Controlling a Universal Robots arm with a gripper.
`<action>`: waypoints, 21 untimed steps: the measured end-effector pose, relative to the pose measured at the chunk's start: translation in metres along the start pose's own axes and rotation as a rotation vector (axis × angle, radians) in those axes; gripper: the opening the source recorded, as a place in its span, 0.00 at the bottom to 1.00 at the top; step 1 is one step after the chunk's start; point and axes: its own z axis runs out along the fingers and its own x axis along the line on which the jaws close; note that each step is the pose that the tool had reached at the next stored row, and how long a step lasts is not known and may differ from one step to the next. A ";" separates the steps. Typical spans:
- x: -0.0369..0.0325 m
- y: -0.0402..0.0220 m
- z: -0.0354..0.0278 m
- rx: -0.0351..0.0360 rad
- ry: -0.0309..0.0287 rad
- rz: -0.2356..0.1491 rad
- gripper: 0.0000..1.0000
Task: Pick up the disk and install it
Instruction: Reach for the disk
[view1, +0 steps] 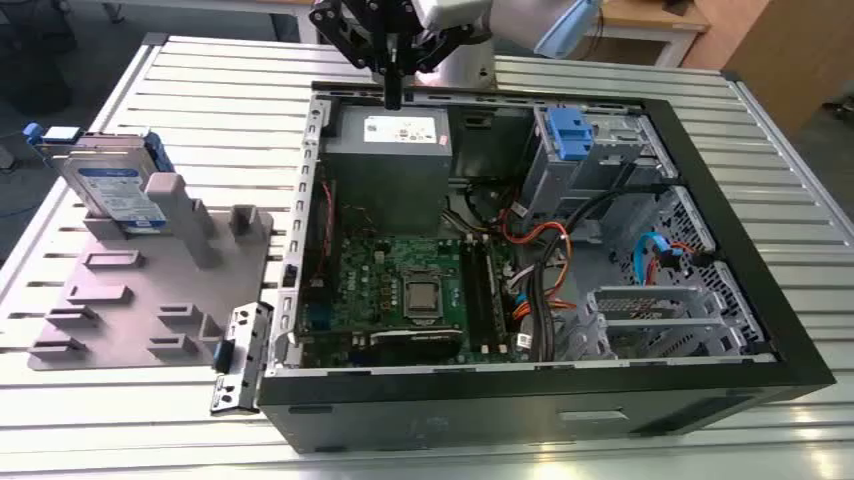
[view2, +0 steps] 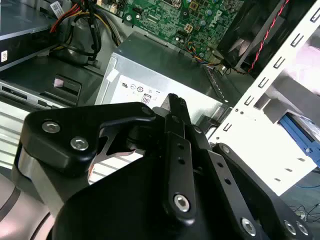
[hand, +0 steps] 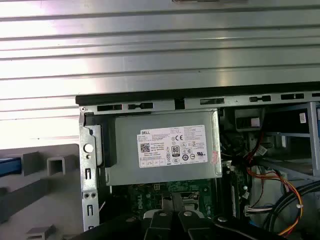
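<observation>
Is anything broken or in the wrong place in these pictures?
Nothing looks broken or spilled. The one thing out of place is the disk: it stands propped in the grey holder at the exterior view's left, outside the open computer case. The gripper hangs over the power-supply box, away from the disk.
</observation>
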 end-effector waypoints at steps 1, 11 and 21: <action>0.0000 0.0000 0.0000 0.0000 0.0000 0.000 0.11; 0.0029 -0.0002 -0.0001 0.0000 0.0000 0.000 0.11; 0.0060 -0.0004 -0.0002 0.0000 0.0000 0.000 0.11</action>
